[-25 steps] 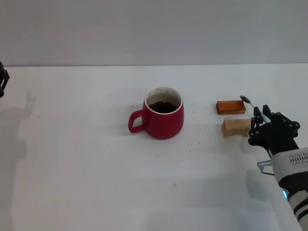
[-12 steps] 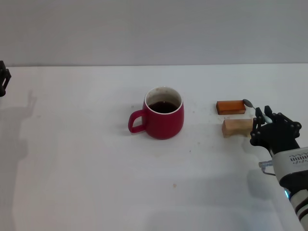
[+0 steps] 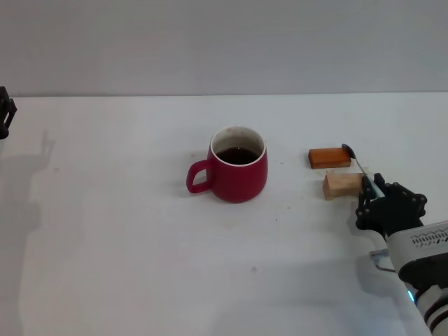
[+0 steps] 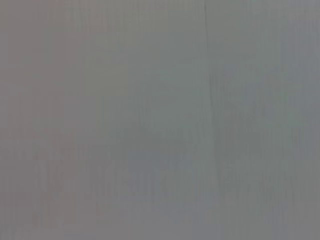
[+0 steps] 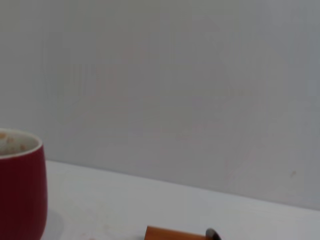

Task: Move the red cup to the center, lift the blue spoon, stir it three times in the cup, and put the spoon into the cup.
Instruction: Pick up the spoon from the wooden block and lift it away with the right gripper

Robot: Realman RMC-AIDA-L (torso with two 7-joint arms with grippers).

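The red cup [image 3: 238,173] stands at the table's middle with dark liquid inside and its handle toward my left; it also shows in the right wrist view [image 5: 20,187]. My right gripper [image 3: 376,193] is at the right front, shut on the pale handle of the blue spoon [image 3: 359,166]. The spoon slants up and away from the gripper. Its grey bowl rests by the right end of the orange-brown block [image 3: 329,157] and shows in the right wrist view [image 5: 212,234]. My left gripper [image 3: 5,113] is parked at the far left edge.
A tan wooden block [image 3: 342,185] lies just in front of the orange-brown block, close to my right gripper. The orange-brown block also shows in the right wrist view [image 5: 172,233]. The white table [image 3: 126,245] stretches left of the cup. The left wrist view shows only a grey surface.
My right gripper has dropped and drawn nearer with the spoon. The spoon's bowl has swung left and down to the orange-brown block, which shifted slightly left. The cup has not moved.
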